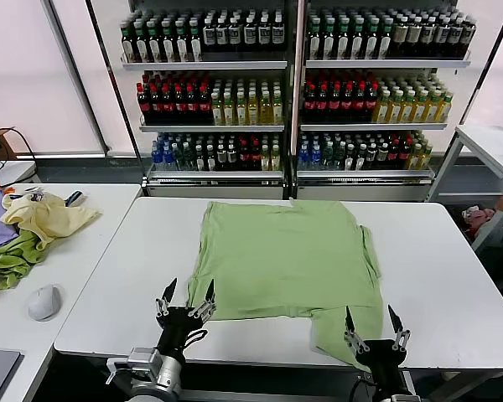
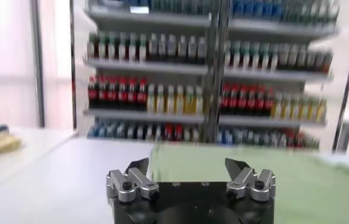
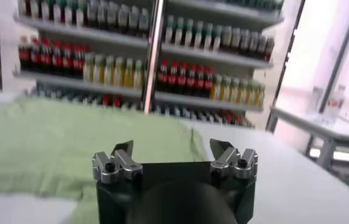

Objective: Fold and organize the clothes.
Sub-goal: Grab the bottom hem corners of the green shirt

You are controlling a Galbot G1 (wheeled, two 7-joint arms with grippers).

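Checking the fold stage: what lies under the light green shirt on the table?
The green shirt lies flat on the white table, one flap draping over the near edge. Whatever print or buttons face down is covered. Both grippers are open and hold nothing.

Polo shirt [image 1: 285,255] is soft matt cloth, bench [image 1: 427,276] smooth matt white, pincer fingers [image 2: 129,184] brushed metal.

Both arms reach forward, low and side by side; left gripper [image 1: 187,291] and right gripper [image 1: 372,318] point ahead, jaws spread wide
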